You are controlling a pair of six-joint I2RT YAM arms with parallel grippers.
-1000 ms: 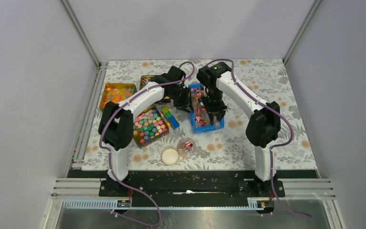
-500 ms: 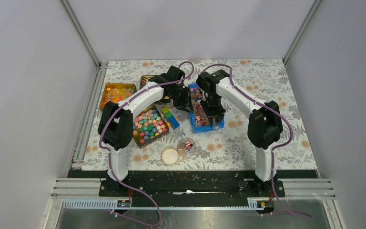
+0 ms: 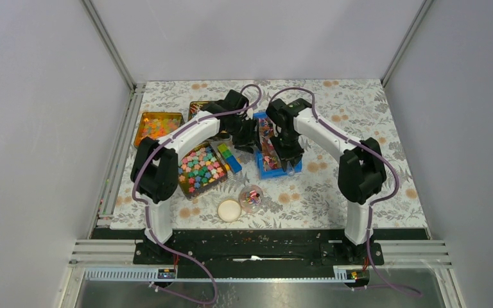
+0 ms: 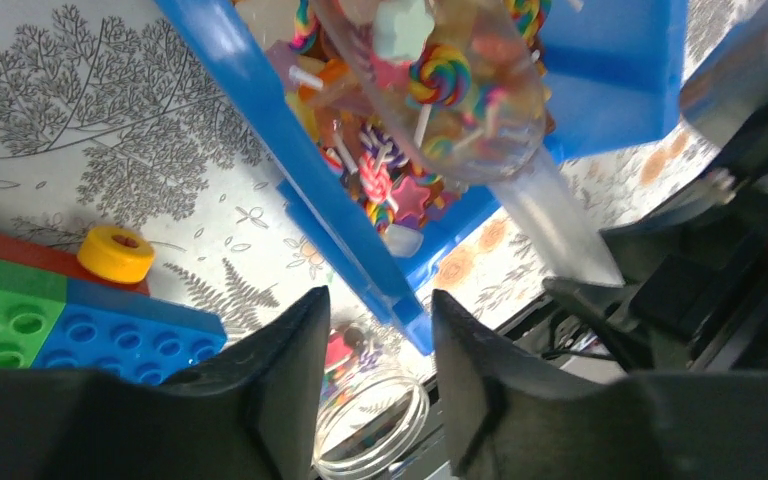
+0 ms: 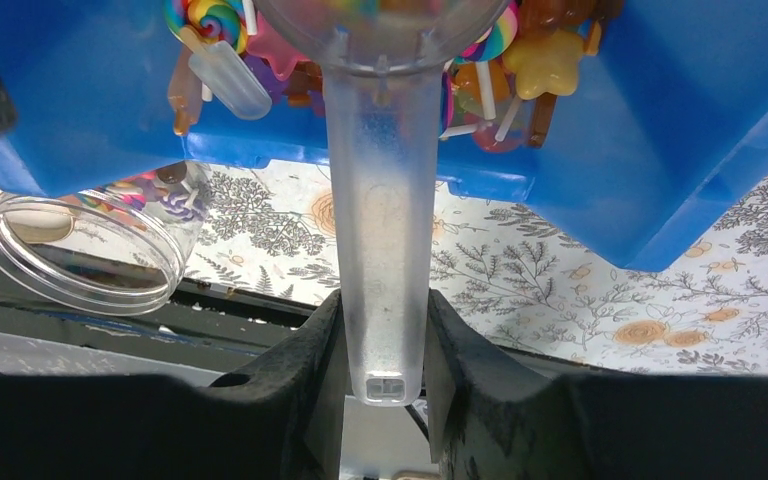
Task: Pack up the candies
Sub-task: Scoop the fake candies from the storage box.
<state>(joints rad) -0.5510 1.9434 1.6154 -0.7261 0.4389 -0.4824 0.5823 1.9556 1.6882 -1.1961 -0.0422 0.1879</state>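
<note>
The candies (image 4: 385,185) sit in two places: a few in the open clear jar (image 3: 251,197) near the front of the desk (image 3: 372,128), beside a round white lid (image 3: 229,210), and the bulk, lollipops and star shapes in mixed colours, in the blue bin (image 3: 276,170) just behind it. The step in hand looks like scooping. A clear plastic scoop (image 5: 378,180) has its bowl down among the sweets in the bin and already carries several, while its handle points back toward the jar. The right end effector (image 5: 382,300) is clenched on that handle, one finger pressed against each side. Next, I judge, the scoop must be lifted level so nothing rolls off, carried the short way forward and tipped over the jar. The jar's mouth looks narrow beside the scoop's bowl, so the pour needs care. At the bin's left side, the left end effector (image 4: 378,297) has its fingers partly apart, straddling the end of the bin's wall. Whether it pinches that wall or only stands around it, I cannot tell.
</note>
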